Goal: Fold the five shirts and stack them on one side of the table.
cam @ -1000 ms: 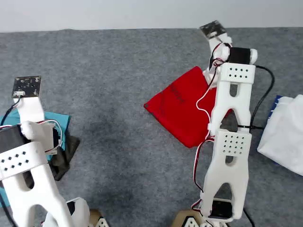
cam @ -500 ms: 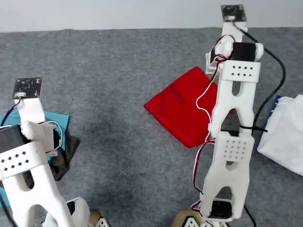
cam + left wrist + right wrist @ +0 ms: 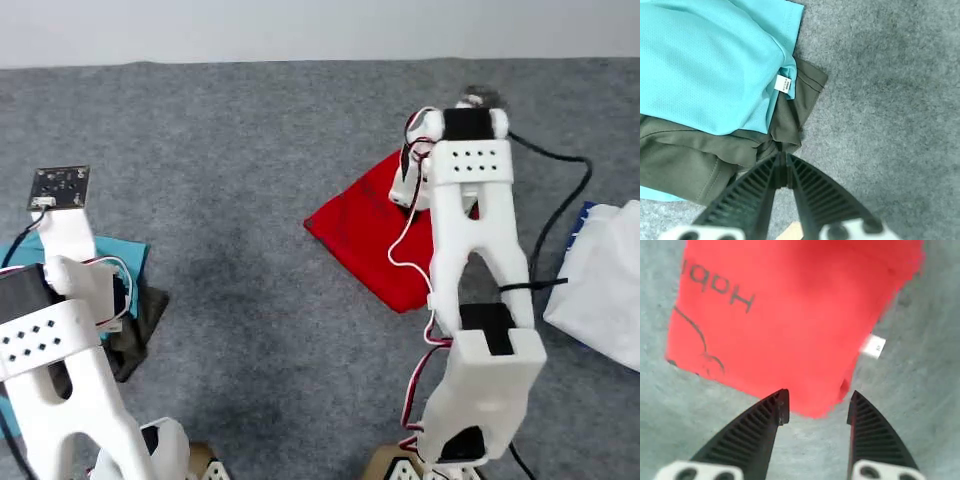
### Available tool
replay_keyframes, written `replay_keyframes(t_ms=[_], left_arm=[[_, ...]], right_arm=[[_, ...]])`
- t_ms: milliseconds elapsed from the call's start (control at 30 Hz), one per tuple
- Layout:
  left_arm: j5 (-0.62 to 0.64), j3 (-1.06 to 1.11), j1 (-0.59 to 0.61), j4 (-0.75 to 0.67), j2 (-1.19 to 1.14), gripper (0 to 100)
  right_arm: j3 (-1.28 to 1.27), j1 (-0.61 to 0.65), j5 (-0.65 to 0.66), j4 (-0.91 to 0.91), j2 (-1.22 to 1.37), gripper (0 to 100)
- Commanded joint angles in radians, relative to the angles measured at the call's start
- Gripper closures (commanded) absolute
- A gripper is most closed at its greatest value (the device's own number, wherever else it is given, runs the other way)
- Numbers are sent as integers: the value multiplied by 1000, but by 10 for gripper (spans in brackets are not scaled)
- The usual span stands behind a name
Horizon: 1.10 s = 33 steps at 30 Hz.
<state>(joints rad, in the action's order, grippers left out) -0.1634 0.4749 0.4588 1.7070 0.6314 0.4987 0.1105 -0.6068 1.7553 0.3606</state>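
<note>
We see the red shirt lying folded on the grey table covering, about midway across the table and slightly toward its right side. Dark lettering and a thin line drawing show on its upper face. The right arm stretches out over the shirt's right part and hides it in the high view.

In the right wrist view, the right gripper has its two black ribbed fingers about half open. The tips stand on either side of one edge of the red shirt, and we cannot tell whether they touch the cloth. A small white tag sticks out from the shirt's side near one corner.

At the table's left edge we find a turquoise shirt lying on a dark olive shirt, under the left arm. The left gripper has its fingers pressed together with nothing visible between them. Its tips sit over the rumpled edge of the dark olive shirt. The turquoise shirt overlaps the olive one, and a white label shows at its hem.

At the right edge we see a white shirt in a loose heap, with a strip of blue cloth showing beside it.
</note>
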Motion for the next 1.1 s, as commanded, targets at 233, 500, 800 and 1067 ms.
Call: replay_keyframes(t_ms=[233,500,800,1067], left_arm=[[-2,-36,0,3,18,994],[-2,-36,0,3,18,994],[-2,-31,0,8,23,994],[-2,-31,0,8,25,994]], right_arm=[[0,47,-181,-143,160,493],[0,33,-204,-269,280,471],[2,16,-207,-432,455,473],[78,-27,-133,-351,533,779]])
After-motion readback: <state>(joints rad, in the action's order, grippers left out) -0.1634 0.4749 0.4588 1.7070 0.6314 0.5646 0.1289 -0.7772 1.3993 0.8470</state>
